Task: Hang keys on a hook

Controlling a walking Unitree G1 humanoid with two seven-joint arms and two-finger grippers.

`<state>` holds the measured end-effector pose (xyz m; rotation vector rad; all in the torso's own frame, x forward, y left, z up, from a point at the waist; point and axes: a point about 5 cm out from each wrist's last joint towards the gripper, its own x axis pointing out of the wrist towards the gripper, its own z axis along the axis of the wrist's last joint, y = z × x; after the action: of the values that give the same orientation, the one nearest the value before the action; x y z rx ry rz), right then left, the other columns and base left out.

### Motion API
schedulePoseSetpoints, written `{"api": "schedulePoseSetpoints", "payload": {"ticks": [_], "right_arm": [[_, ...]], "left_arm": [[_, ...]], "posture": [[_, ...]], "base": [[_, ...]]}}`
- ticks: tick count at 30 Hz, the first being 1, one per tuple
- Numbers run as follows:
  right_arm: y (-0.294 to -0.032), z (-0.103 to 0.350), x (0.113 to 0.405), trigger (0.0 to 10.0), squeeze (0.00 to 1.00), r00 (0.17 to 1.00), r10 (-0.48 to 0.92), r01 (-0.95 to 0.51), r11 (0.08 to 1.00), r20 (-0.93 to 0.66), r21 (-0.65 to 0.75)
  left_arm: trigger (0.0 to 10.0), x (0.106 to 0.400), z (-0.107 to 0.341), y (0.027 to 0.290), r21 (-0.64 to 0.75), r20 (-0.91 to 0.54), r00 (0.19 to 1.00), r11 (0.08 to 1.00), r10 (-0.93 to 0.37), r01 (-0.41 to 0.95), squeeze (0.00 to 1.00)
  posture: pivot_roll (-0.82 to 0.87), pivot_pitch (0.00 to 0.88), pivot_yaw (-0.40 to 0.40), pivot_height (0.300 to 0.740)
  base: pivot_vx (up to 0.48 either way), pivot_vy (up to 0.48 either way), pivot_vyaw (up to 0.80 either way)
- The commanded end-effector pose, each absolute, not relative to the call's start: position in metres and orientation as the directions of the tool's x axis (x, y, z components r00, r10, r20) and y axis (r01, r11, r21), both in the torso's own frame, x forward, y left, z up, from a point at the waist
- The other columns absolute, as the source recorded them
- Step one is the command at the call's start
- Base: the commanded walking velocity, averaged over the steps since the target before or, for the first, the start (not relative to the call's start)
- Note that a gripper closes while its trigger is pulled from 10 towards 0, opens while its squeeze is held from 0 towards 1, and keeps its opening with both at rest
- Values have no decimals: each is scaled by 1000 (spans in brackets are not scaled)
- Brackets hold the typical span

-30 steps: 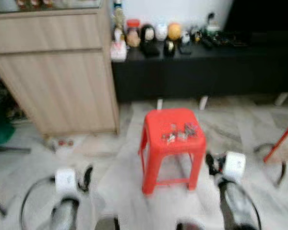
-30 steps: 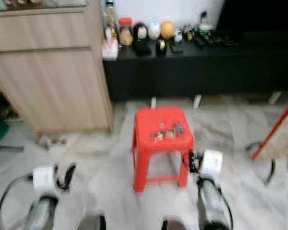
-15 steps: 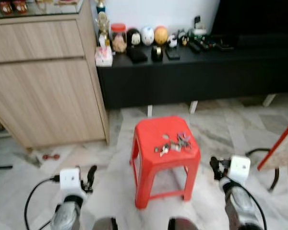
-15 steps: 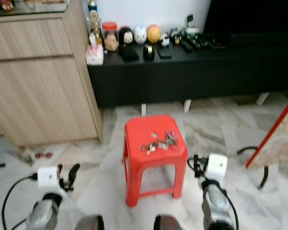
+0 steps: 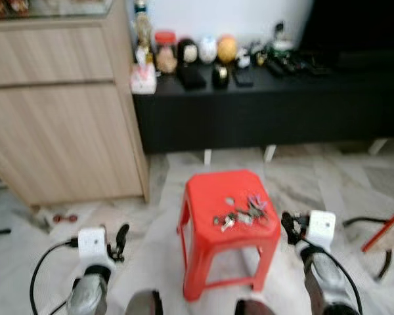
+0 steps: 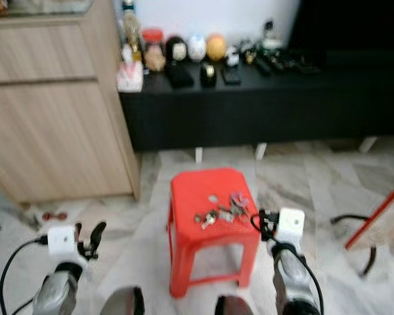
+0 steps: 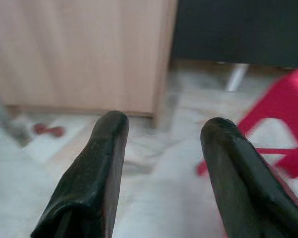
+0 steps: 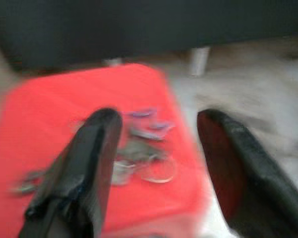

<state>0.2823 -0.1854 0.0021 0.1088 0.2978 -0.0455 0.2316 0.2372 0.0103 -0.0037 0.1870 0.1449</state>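
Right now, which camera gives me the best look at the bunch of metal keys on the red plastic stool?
The right wrist view: the bunch of metal keys lies close ahead, though blurred. Both eye views show them small on the red plastic stool. The left wrist view catches the stool's edge, no keys.

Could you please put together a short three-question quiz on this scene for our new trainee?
1. True or false: the keys lie on top of the red stool.
2. Which gripper is nearer the keys? A) the left gripper B) the right gripper
3. Fill in: left of the black cabinet stands a ______ cabinet.

Key
1. True: they lie spread on the seat, touched by neither gripper.
2. B: it hangs open beside the stool's right edge, and the right wrist view looks at the keys past its fingers.
3. Wooden, of a light colour.
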Motion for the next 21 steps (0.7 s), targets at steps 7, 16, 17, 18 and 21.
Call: {"api": "schedulePoseSetpoints", "payload": {"ticks": [7, 16, 17, 18, 21], "right_arm": [[-198, -1, 279, 10000, 0, 945, -45, 77, 993, -324, 87], [-191, -2, 281, 10000, 0, 933, 41, -18, 998, -357, 67], [-190, -1, 282, 10000, 0, 931, 54, -34, 998, -360, 62], [-190, -1, 282, 10000, 0, 931, 54, -34, 998, -360, 62], [-181, -1, 287, 10000, 0, 906, 145, -134, 989, -397, 54]], "left_arm": [[10000, 237, 12, 230, -16, -179, 976, 992, 122, -127, 0], [10000, 237, 11, 230, -14, -184, 976, 993, 114, -119, 0], [10000, 237, 12, 230, -14, -183, 977, 993, 113, -117, 0], [10000, 237, 12, 230, -14, -183, 977, 993, 113, -117, 0], [10000, 238, 13, 228, -15, -181, 977, 993, 110, -115, 0]], "posture": [[-12, 0, -38, 611], [-17, 0, -31, 611], [-14, 0, -34, 611], [-14, 0, -34, 611], [-9, 0, -38, 611]], "base": [[347, 0, 0], [65, 0, 0], [0, 0, 0], [0, 0, 0], [0, 0, 0]]}}
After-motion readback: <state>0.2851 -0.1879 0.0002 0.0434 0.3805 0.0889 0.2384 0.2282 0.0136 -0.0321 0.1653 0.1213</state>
